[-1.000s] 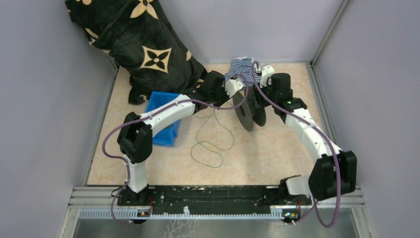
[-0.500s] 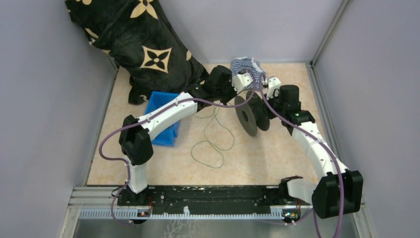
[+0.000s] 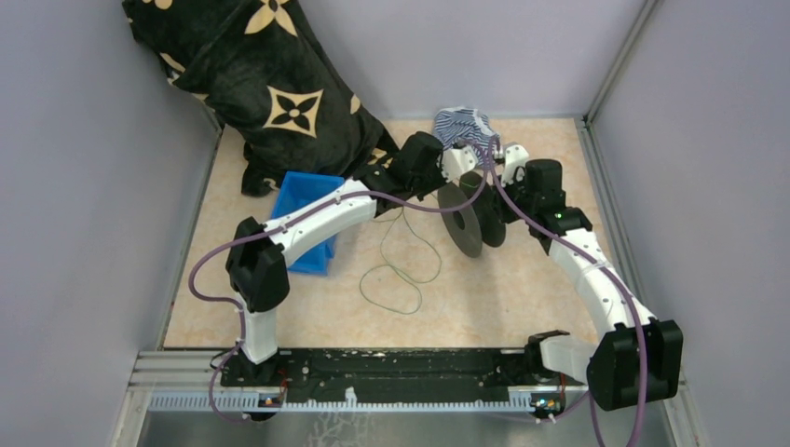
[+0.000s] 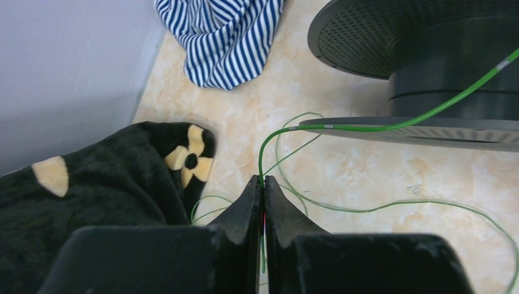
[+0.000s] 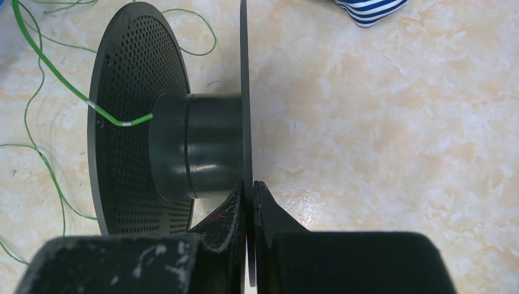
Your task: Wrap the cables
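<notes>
On the beige table [image 3: 522, 289], far side: a black spool [image 5: 202, 153] was stood on edge, with a blue-and-white striped cloth [image 4: 220, 37] just behind it.
Left gripper [image 4: 262, 182]: closed tight, with the green cable [image 4: 392, 127] pinched between its fingertips.
Right gripper [image 5: 248, 188]: closed on the spool's thin outer flange.
Cable: one end was laid against the spool's hub, and loose loops were spread on the table between the spool and the blue bin [image 3: 315, 258].
Black blanket [image 4: 92, 202]: gold flower motifs were seen on it.
</notes>
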Available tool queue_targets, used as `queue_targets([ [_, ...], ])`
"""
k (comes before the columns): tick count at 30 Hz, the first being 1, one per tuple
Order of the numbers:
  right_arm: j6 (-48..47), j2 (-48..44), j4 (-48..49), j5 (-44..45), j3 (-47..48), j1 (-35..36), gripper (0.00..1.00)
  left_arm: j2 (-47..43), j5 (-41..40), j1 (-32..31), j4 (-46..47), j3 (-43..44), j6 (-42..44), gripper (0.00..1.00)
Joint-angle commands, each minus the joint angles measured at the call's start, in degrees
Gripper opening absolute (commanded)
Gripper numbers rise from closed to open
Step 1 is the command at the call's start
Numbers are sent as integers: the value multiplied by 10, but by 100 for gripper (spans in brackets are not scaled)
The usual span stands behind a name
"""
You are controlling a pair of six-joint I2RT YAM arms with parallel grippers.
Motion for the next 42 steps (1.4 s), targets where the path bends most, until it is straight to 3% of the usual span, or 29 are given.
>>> queue_targets([
  [1, 14, -7, 72, -14, 7, 1, 1, 2, -59, -4, 40, -8, 42, 7],
  [22, 25, 10, 98, -22, 8, 1, 4, 57, -66, -11, 96, 5, 124, 6],
  [42, 34, 21, 119, -67, 3, 1, 8, 88, -66, -15, 120, 7, 128, 6],
])
